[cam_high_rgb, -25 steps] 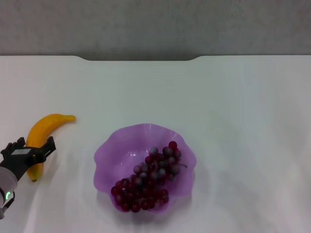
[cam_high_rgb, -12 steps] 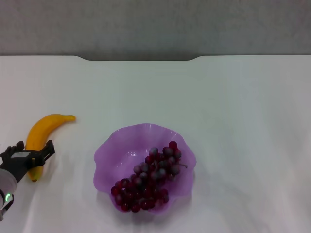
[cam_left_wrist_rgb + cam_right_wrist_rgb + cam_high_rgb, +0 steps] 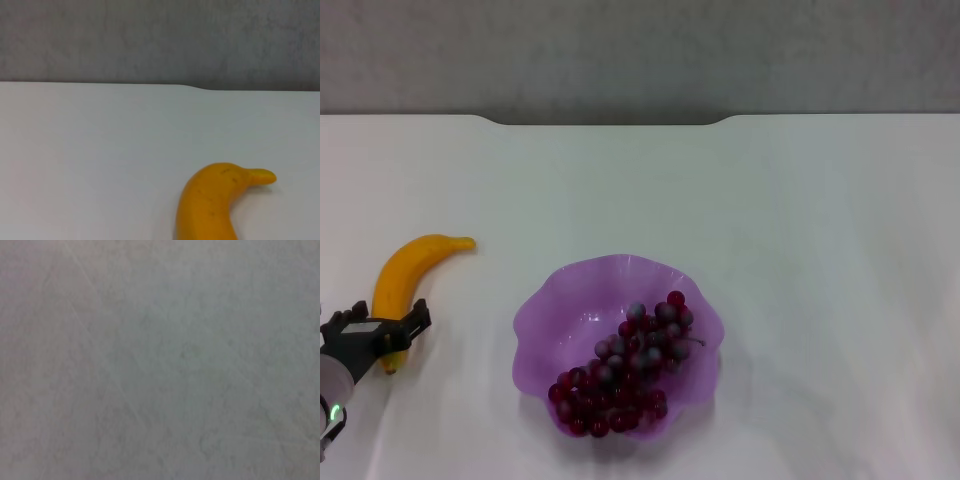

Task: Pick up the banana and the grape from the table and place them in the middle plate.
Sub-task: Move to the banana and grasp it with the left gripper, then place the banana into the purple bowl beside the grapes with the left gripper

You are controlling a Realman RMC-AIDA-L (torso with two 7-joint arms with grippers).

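Note:
The yellow-orange banana lies on the white table at the left, its far tip pointing right; it also shows in the left wrist view. My left gripper is open, with its black fingers on either side of the banana's near half. The bunch of dark red-purple grapes lies inside the translucent purple plate with a wavy rim, at the middle front of the table. My right gripper is out of view; its wrist view shows only a blurred grey surface.
The white table's back edge meets a grey wall, with a shallow notch at its middle. Bare tabletop lies between the banana and the plate and to the plate's right.
My left gripper has come down a little around the banana's near half and begun to close. The banana, the grapes and the plate have not moved.

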